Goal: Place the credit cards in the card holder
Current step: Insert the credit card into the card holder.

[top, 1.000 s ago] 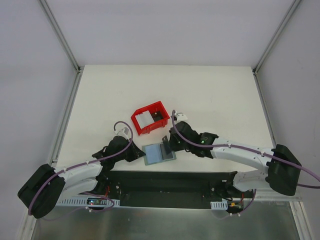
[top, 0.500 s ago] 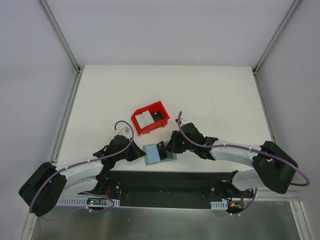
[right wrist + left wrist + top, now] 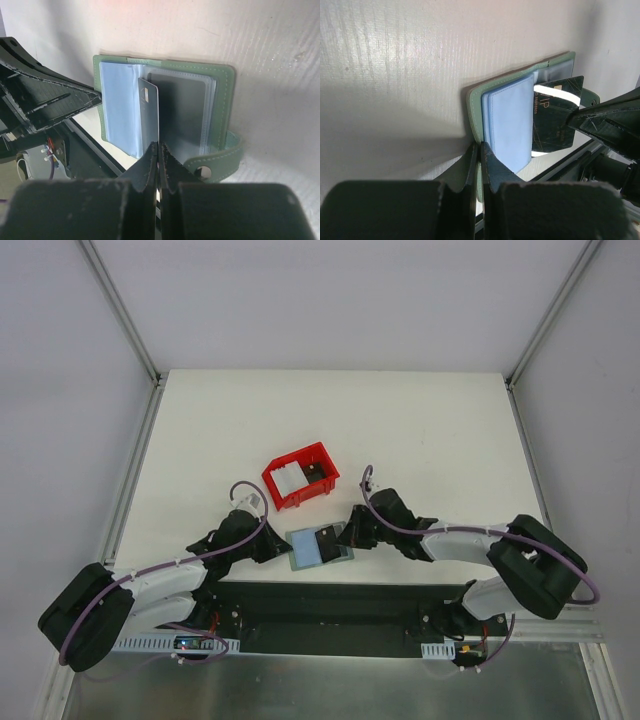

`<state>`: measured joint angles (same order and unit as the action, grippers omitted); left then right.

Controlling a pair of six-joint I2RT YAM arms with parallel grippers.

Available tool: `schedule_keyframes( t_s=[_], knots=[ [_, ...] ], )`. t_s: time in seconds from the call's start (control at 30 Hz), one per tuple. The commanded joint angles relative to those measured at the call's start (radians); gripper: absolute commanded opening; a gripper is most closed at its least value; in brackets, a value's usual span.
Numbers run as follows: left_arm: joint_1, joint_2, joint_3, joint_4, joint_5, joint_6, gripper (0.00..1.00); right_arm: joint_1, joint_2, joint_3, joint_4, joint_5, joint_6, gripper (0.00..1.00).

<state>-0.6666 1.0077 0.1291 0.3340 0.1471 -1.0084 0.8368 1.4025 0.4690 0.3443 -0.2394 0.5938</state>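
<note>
The card holder [image 3: 306, 550] lies open near the table's front edge, blue-grey pockets up. It also shows in the left wrist view [image 3: 474, 107] and in the right wrist view [image 3: 225, 100], with its snap strap [image 3: 204, 172]. My left gripper [image 3: 283, 545] [image 3: 480, 147] is shut on the holder's left edge. My right gripper [image 3: 345, 536] [image 3: 159, 146] is shut on a dark credit card [image 3: 328, 539] [image 3: 552, 120] [image 3: 148, 115] and holds it on edge over the open pockets. More credit cards, pale ones [image 3: 289, 478], lie in the red bin.
The red plastic bin [image 3: 275, 487] stands just behind the holder, with a dark item [image 3: 316, 472] in its right part. The table's front edge and the black base plate [image 3: 330, 600] run directly under the holder. Metal rails border the table left and right.
My right gripper has come down and tilted, so the dark card now leans lower over the holder's right half. The left gripper and the holder have stayed put.
</note>
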Motion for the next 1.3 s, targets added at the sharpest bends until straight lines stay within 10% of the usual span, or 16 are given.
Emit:
schedule_keyframes(
  t_s=[0.0, 1.27],
  knots=[
    [0.001, -0.003, -0.011, -0.047, -0.011, 0.007, 0.0, -0.008, 0.042, -0.006, 0.122, -0.052, 0.034, 0.0],
    [0.001, 0.0, -0.006, -0.039, -0.012, 0.013, 0.0, -0.008, 0.125, 0.007, 0.151, -0.003, 0.107, 0.0]
  ],
)
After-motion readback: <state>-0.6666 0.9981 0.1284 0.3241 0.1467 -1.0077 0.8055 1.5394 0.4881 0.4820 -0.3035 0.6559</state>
